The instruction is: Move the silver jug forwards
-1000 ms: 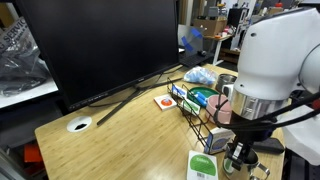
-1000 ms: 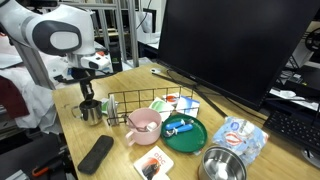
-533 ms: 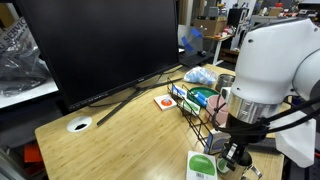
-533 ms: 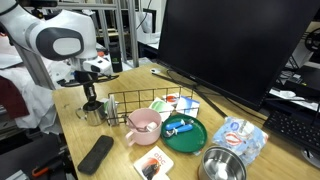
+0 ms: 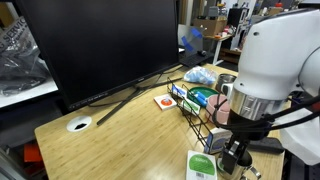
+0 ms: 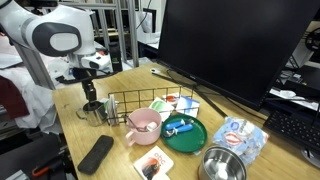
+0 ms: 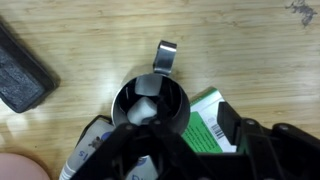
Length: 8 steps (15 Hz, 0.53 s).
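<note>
The silver jug [image 6: 92,113] stands upright on the wooden table near its corner, beside the end of the wire basket. From the wrist view I look straight down into the silver jug [image 7: 150,102], its handle [image 7: 166,55] pointing away. My gripper [image 6: 91,100] hangs directly over it and stands open [image 7: 185,128]. One finger [image 7: 226,124] is outside the wall with a gap to it, over a green card [image 7: 203,128]. The other finger is lost in the dark over the mouth. In an exterior view the arm hides most of the jug [image 5: 233,160].
A black case [image 6: 97,153] lies near the front edge, close to the jug. The wire basket [image 6: 150,103], a pink mug [image 6: 143,125], a green plate [image 6: 186,131] and a round silver tin [image 6: 222,165] follow along the table. A large monitor [image 6: 225,45] stands behind.
The jaws were shut on the jug's wall and have now parted from it. The jug has moved a little towards the wire basket, and the arm has barely shifted.
</note>
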Each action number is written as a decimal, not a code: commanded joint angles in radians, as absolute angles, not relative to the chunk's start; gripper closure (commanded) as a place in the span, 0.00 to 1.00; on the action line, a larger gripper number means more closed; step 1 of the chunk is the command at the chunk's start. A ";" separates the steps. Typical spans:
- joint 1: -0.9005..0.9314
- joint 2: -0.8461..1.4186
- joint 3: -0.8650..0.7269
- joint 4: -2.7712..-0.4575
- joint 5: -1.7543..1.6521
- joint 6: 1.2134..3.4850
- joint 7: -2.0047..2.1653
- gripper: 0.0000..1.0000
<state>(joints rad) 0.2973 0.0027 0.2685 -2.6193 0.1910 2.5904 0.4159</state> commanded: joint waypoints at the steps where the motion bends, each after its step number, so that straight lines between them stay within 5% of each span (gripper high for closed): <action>1: 0.295 -0.069 0.278 -2.630 0.193 2.544 0.376 0.12; 3: 0.296 -0.097 0.282 -2.631 0.197 2.536 0.363 0.01; 8: 0.296 -0.099 0.288 -2.619 0.208 2.544 0.379 0.00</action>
<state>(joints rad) 0.3036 -0.0978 0.2808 -2.6197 0.2064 2.5463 0.3807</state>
